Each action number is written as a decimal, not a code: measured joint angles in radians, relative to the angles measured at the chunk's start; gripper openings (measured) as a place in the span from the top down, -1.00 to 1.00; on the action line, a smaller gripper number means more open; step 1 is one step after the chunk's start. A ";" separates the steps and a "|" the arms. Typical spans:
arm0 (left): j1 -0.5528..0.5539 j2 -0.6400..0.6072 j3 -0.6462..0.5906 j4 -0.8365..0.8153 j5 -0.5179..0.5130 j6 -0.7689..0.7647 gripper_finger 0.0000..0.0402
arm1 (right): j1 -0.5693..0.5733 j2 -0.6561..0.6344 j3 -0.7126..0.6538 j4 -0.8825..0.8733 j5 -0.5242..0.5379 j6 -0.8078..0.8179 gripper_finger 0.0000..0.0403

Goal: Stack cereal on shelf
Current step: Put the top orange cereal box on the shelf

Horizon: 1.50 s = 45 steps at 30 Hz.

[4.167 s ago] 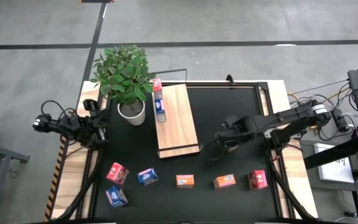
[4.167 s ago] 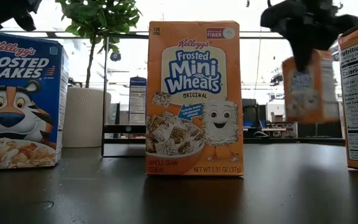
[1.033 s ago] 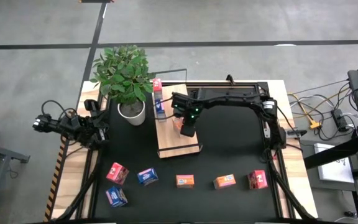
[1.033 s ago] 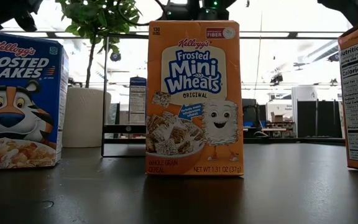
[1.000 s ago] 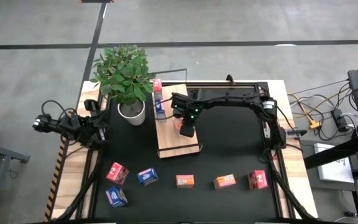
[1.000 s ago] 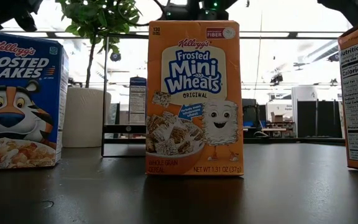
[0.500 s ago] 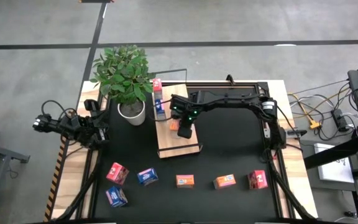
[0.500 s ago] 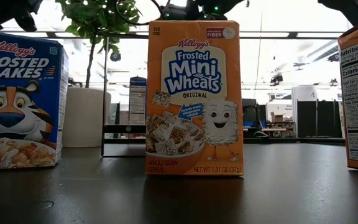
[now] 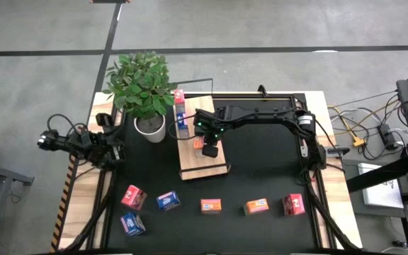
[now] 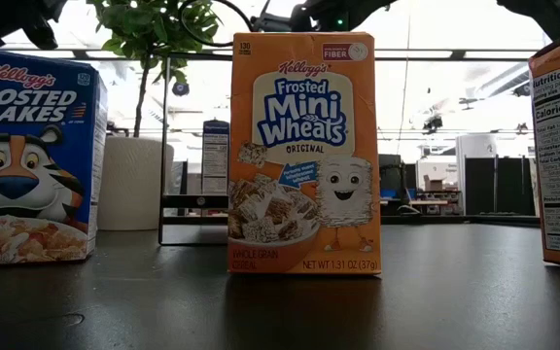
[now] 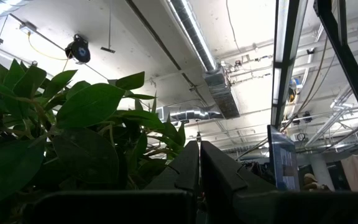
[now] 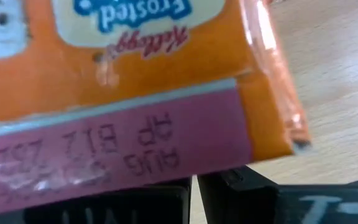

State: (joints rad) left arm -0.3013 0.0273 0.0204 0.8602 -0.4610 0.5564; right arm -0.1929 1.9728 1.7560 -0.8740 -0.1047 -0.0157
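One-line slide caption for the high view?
Right gripper beside an orange cereal box on the shelf.

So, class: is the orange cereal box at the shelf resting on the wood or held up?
Resting on the wood. The right end effector is shut beside the orange box on the shelf.

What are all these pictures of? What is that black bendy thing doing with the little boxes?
These are two robot arms at a table. One picture looks straight down, one looks level across the tabletop, and two come from cameras on the arms' wrists. The right tool is shut beside an orange cereal box on the wooden shelf, where two other boxes already stand. Six more boxes wait along the table's front. The left tool is shut and rests beside the potted plant.
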 joint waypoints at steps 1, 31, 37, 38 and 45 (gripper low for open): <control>0.000 0.000 0.000 0.000 0.000 0.000 1.00 | 0.001 0.000 0.000 0.003 0.000 -0.002 0.96; 0.000 0.000 0.000 0.007 0.000 -0.003 1.00 | 0.045 0.001 0.000 0.120 -0.057 0.023 0.96; 0.000 0.000 0.000 0.009 0.000 -0.016 1.00 | 0.052 0.002 0.000 0.147 -0.056 0.031 0.96; 0.000 0.000 0.000 0.010 0.000 -0.016 1.00 | 0.051 0.002 0.000 0.146 -0.055 0.031 0.96; 0.000 0.000 0.000 0.012 0.000 -0.016 1.00 | 0.051 0.002 0.000 0.151 -0.053 0.041 0.96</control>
State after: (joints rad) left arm -0.3012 0.0273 0.0204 0.8719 -0.4606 0.5404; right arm -0.1417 1.9743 1.7557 -0.7231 -0.1577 0.0250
